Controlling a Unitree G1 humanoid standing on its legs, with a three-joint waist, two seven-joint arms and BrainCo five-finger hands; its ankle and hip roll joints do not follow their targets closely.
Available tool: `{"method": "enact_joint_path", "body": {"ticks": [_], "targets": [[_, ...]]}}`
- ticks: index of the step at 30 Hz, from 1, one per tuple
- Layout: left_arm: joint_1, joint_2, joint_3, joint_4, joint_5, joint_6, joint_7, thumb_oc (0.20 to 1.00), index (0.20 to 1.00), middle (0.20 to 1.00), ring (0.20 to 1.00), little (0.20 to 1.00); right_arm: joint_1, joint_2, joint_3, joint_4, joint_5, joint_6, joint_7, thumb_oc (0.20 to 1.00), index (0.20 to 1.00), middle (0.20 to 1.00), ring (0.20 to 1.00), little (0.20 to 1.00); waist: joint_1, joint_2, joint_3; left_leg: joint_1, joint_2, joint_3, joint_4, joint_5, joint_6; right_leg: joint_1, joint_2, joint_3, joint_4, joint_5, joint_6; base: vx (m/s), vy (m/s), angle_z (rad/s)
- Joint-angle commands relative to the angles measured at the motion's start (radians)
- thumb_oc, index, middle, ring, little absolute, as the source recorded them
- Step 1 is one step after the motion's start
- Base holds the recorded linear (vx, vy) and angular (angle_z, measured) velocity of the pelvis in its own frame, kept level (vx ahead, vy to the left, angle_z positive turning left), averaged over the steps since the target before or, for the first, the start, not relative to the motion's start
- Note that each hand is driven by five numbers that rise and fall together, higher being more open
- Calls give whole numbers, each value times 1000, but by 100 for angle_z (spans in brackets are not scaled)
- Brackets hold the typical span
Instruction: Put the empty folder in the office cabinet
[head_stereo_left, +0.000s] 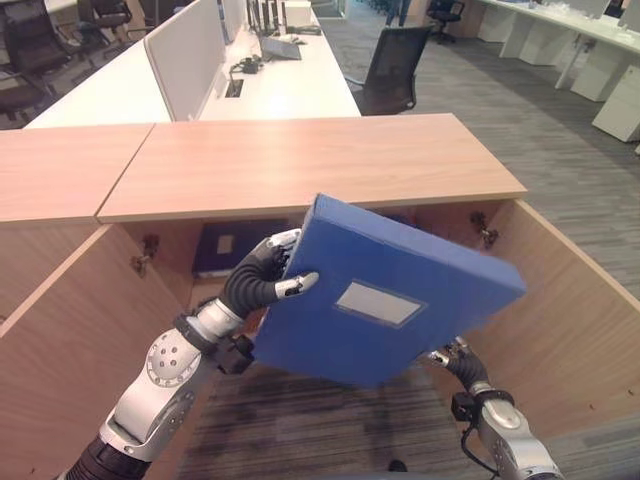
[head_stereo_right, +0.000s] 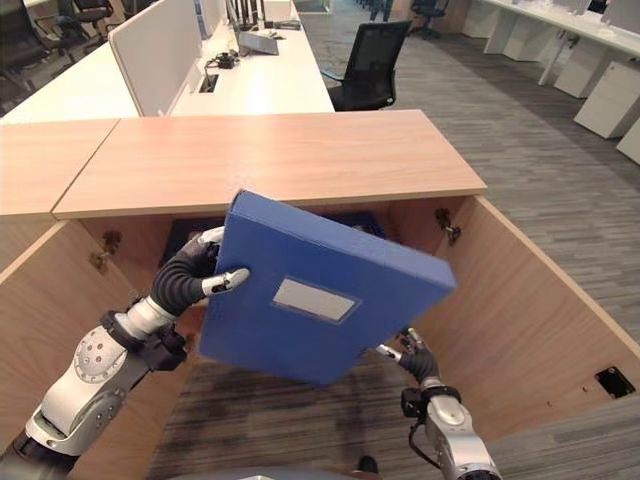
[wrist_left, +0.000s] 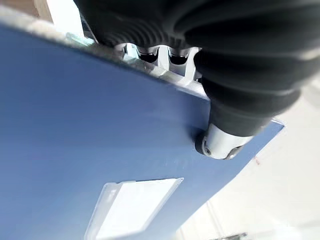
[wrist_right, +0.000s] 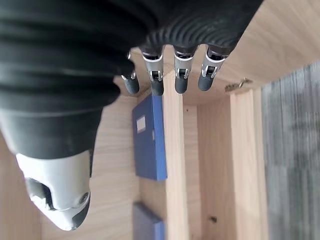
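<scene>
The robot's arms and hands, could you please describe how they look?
Both arms are silver-grey with round joint housings. The left hand and right hand have dark ribbed covers over back and wrist, and silver fingers with dark tips.

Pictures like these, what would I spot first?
A big blue folder held up, tilted, before the open wooden cabinet. The left hand pinches its edge; the right hand is at its lower corner. Another blue folder lies inside the cabinet.

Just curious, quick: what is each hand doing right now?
Left hand: shut on the blue folder, thumb on its cover.
Right hand: open, under the folder's lower edge.
</scene>
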Motion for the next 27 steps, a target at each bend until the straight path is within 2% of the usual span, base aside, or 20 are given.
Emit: {"method": "enact_joint_path", "body": {"ticks": [1, 7, 10, 15, 16, 19, 23, 27], "targets": [[-54, -34, 73, -50, -170, -60, -28, 200, 200, 200, 200, 200, -55, 24, -62, -62, 128, -85, 36, 1000, 1000, 1000, 1000, 1000, 6, -48, -3, -20, -52, -81, 11, -106, 71, 32, -81, -76, 34, 12, 68, 0, 0, 0], [-25, -79, 92, -22, -213, -53, -35, 200, 200, 200, 200, 200, -28, 32, -107, -143, 218, -105, 53, 1000, 1000, 1000, 1000, 1000, 0, -48, 1, -20, -51, -80, 11, -106, 71, 29, -79, -72, 36, 11, 66, 0, 0, 0], [61, -102, 167, 14, -138, -56, -25, 200, 200, 200, 200, 200, 12, 29, -175, -226, 286, -131, 89, 1000, 1000, 1000, 1000, 1000, -3, -45, 4, -20, -50, -79, 11, -105, 69, 30, -76, -69, 34, 7, 63, 0, 0, 0], [161, -129, 309, 88, 34, -78, 13, 200, 200, 200, 200, 200, 72, 4, -276, -243, 254, -134, 105, 1000, 1000, 1000, 1000, 1000, -5, -47, 4, -20, -48, -77, 11, -107, 67, 31, -75, -72, 33, 4, 61, 0, 0, 0], [162, -130, 310, 87, 35, -78, 14, 200, 200, 200, 200, 200, 73, 4, -276, -244, 254, -133, 104, 1000, 1000, 1000, 1000, 1000, -6, -46, 4, -20, -47, -77, 11, -107, 67, 31, -75, -72, 33, 4, 61, 0, 0, 0], [189, -145, 394, 118, 101, -90, 41, 200, 200, 200, 200, 200, 97, 2, -328, -244, 232, -128, 107, 1000, 1000, 1000, 1000, 1000, -7, -46, 7, -22, -46, -75, 11, -108, 67, 28, -74, -70, 31, 4, 60, 0, 0, 0], [197, -178, 459, 156, 172, -103, 76, 200, 200, 200, 200, 200, 108, 4, -354, -266, 239, -125, 133, 1000, 1000, 1000, 1000, 1000, -7, -47, 12, -22, -45, -72, 11, -108, 68, 24, -73, -65, 28, 6, 58, -4, -1, -1], [179, -191, 459, 166, 179, -107, 79, 200, 200, 200, 200, 200, 96, -1, -336, -281, 234, -118, 149, 1000, 1000, 1000, 1000, 1000, -7, -48, 14, -20, -45, -68, 11, -108, 67, 23, -72, -63, 28, 6, 58, -6, -2, -2]]}}
